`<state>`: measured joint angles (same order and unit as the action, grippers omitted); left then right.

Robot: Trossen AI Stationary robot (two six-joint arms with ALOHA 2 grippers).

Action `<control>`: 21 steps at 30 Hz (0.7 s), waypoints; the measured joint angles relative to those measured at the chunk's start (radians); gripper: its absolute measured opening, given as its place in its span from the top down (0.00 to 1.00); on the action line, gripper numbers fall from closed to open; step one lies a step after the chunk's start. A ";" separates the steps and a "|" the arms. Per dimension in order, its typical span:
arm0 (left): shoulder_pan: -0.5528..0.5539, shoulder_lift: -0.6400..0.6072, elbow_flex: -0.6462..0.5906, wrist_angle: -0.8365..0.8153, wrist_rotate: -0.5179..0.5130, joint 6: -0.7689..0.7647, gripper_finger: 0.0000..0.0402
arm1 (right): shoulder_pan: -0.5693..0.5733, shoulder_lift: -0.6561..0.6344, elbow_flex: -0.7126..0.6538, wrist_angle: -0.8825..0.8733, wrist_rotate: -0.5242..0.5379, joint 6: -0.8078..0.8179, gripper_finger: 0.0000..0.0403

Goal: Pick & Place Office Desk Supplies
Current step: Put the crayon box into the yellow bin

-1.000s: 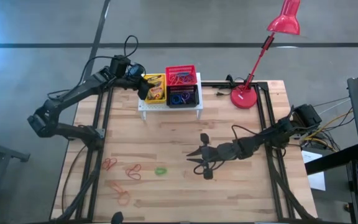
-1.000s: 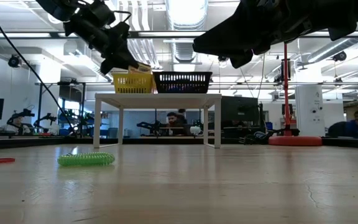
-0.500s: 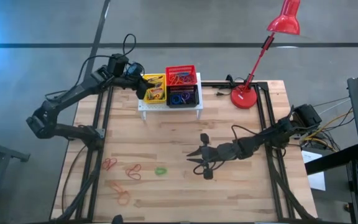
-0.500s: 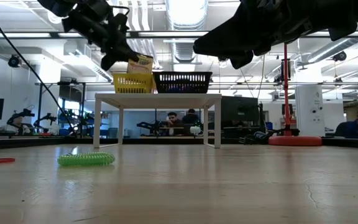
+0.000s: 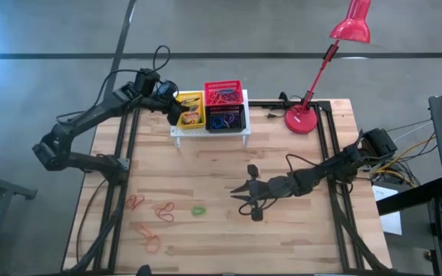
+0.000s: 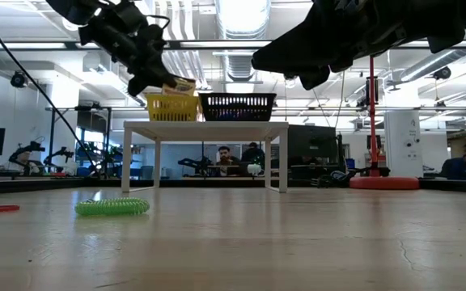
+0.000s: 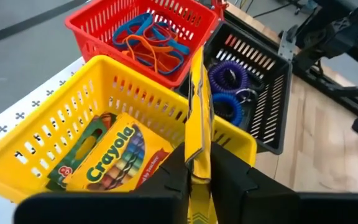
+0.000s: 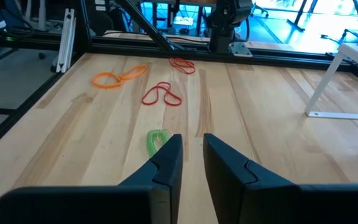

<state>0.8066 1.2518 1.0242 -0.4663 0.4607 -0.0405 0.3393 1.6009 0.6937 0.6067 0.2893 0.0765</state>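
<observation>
My left gripper [image 7: 197,177] is shut on a thin yellow crayon box [image 7: 197,106], seen edge-on, above the near rim of the yellow basket [image 5: 192,110]. Another crayon box [image 7: 107,163] lies flat on that basket's floor. The red basket [image 5: 223,93] holds coloured elastic loops, and the black basket [image 5: 225,119] holds blue coiled ones. All three baskets rest on the white stand [image 5: 209,133]. My right gripper [image 8: 193,155] hovers over mid-table, slightly open and holding nothing. A green coiled loop [image 8: 156,140] lies on the wood just beyond it. My left gripper pinches the crayon box's two broad faces near its lower end [image 7: 199,163] between its two fingers. The fingers slant downward from the table's left side. The box stands on edge, lifted clear over the yellow basket [image 6: 172,106].
Red loops [image 5: 135,202], [image 5: 163,211], an orange loop [image 5: 152,244] and the green loop [image 5: 198,209] lie on the near left of the wooden table. A red desk lamp [image 5: 301,119] stands at the far right. Black frame rails run along both table sides.
The crayon box in my left gripper tipped up above the yellow basket's rim half a second ago and has come back down toward the rim. The arm itself has barely shifted.
</observation>
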 joint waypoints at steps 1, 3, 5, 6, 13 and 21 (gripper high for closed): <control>0.000 0.000 -0.001 -0.002 -0.001 0.007 0.88 | 0.000 0.000 0.000 0.000 0.000 0.000 0.85; 0.000 0.000 -0.002 -0.003 -0.004 0.011 0.87 | 0.000 0.000 0.000 0.000 0.000 0.000 0.84; 0.000 0.000 -0.003 -0.002 -0.005 0.012 0.86 | 0.000 0.000 0.000 0.000 0.000 0.002 0.84; 0.000 0.000 -0.003 -0.003 -0.008 0.014 0.85 | 0.000 0.000 0.000 0.000 0.000 0.002 0.84; 0.014 0.000 -0.004 -0.006 -0.012 0.019 0.72 | 0.000 0.000 0.000 0.000 0.000 0.002 0.86; 0.066 0.000 0.052 -0.039 -0.011 0.019 0.58 | 0.000 0.000 0.000 0.000 0.000 0.002 0.84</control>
<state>0.8729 1.2522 1.0762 -0.5055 0.4493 -0.0219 0.3393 1.6009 0.6937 0.6067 0.2893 0.0788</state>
